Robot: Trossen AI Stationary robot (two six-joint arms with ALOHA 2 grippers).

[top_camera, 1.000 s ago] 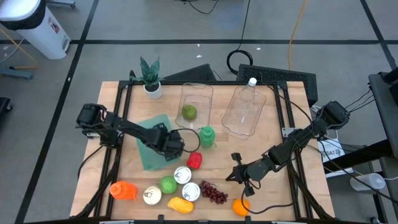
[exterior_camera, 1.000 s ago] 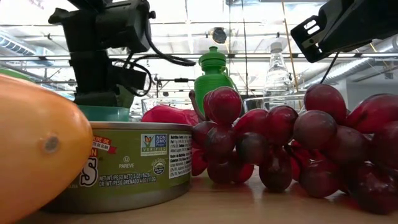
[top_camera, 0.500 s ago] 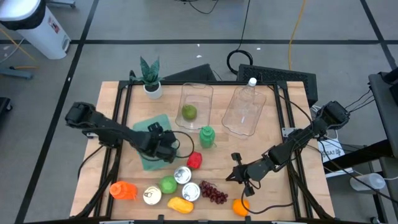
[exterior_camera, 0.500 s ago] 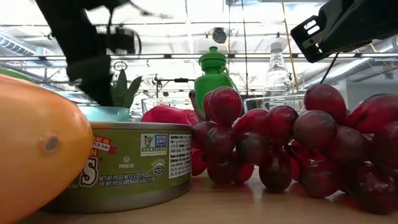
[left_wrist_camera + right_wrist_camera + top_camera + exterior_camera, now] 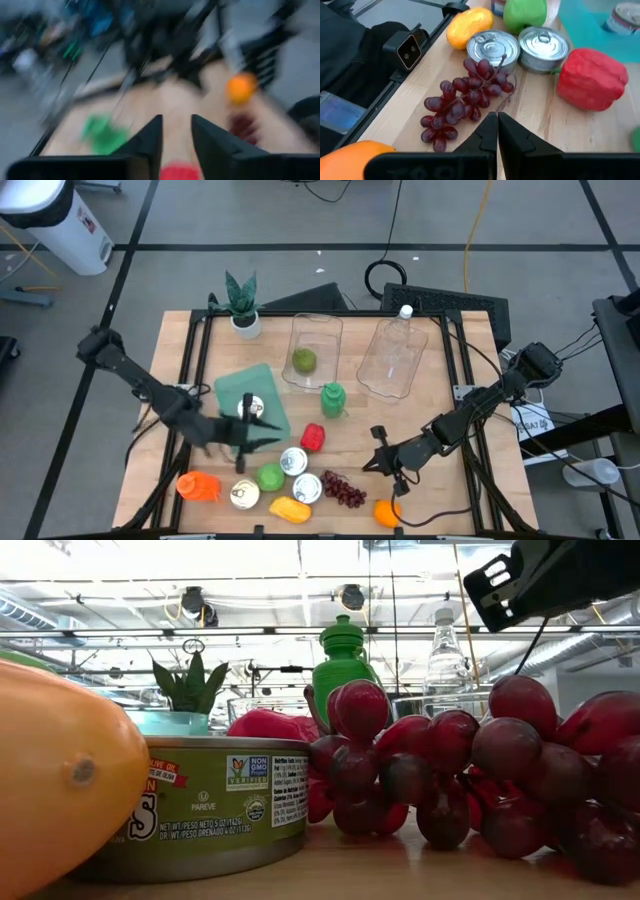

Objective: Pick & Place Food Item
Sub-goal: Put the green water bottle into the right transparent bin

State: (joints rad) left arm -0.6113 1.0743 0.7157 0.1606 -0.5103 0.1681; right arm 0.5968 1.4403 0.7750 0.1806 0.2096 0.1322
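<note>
Drawing away from the can left on the teal board is, I judge, the step in hand: my left claw (image 5: 246, 442), fingers narrow and empty, hovers with the red pepper (image 5: 312, 437) at three o'clock. Next I must close and draw back left, away from it. The tin (image 5: 293, 462) and green apple (image 5: 270, 476) crowd five o'clock, the teal board and my left arm lie toward nine, and my right claw (image 5: 385, 463) waits pinched closed near the grapes (image 5: 344, 489).

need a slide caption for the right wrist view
Right gripper, jaws shut, above the table by red grapes, two cans, a red pepper.
</note>
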